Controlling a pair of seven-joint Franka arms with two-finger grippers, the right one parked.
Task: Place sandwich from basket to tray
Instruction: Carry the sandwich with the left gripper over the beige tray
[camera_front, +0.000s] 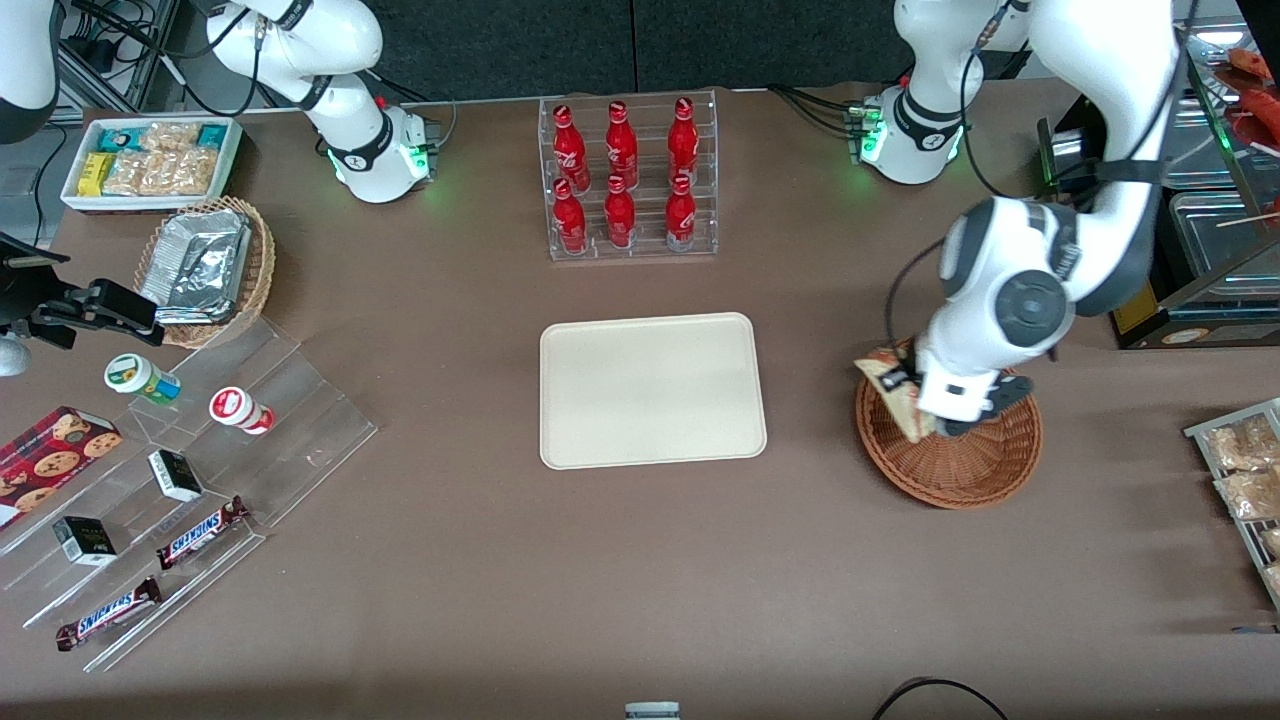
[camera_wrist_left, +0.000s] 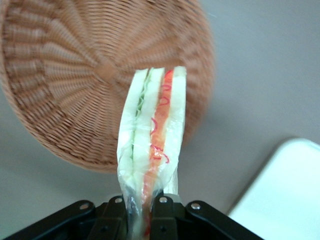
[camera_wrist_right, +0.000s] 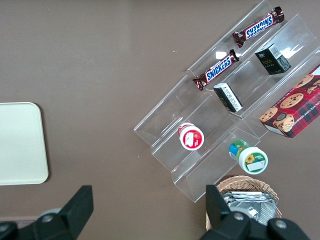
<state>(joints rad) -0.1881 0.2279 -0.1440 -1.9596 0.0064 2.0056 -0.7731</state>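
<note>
The round reddish-brown woven wicker basket is taken as the landmark here. Above it, on the side nearest the tray, the left arm's black two-finger gripper is seen clamped on the small triangular wedge of pale white bread with red-orange and green filling. The sandwich is held clear of the weave, and a clear film wrapping is visible around it in the wrist view.

A light load is judged here, and a soft one: bread that will give under pressure, with a film that may slide. The hold is taken at one end of the wedge, across the flat bread faces, so the layers are pressed together rather than split; a firmer squeeze would likely crush it, while a looser one could let the wrap slip. The free end hangs unsupported and may sway if the carry is hurried.

Just beside the basket, toward the parked arm's end of the table, the flat cream-beige rectangular tray with rounded corners is seen lying bare, with only a low rim to be cleared. Bare brown tabletop separates basket and tray, so an open lane is offered. Farther from the front camera than the tray, a clear acrylic rack of red bottles stands well apart from that lane.
</note>
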